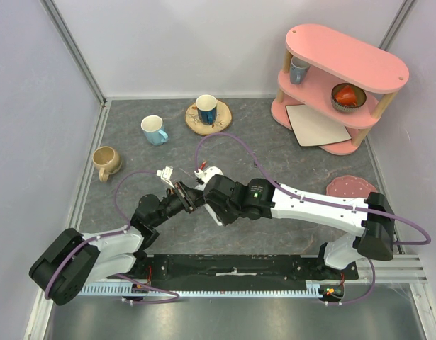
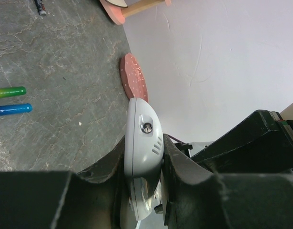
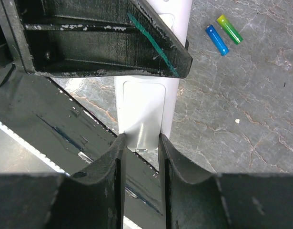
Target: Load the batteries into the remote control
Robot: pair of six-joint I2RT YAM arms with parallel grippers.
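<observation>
While the remote (image 2: 141, 126) is being pinched above the table (image 3: 241, 95) by the left gripper (image 2: 144, 145), its cover (image 3: 142, 102) end is being clamped by the right gripper (image 3: 140, 140). The cover should probably be slid straight, without twisting. Two batteries (image 3: 216, 39) are lying nearby. Something red is being held in the shelf bowl (image 1: 347, 95).

The left arm (image 1: 122, 241) reaches toward 2 o'clock and the right arm (image 1: 310, 205) toward about 9 o'clock, so the wrists meet nose to nose. The left end effector (image 2: 144, 150) and the right end effector (image 3: 140, 143) each clamp the remote control (image 2: 141, 121) between their fingers.
</observation>
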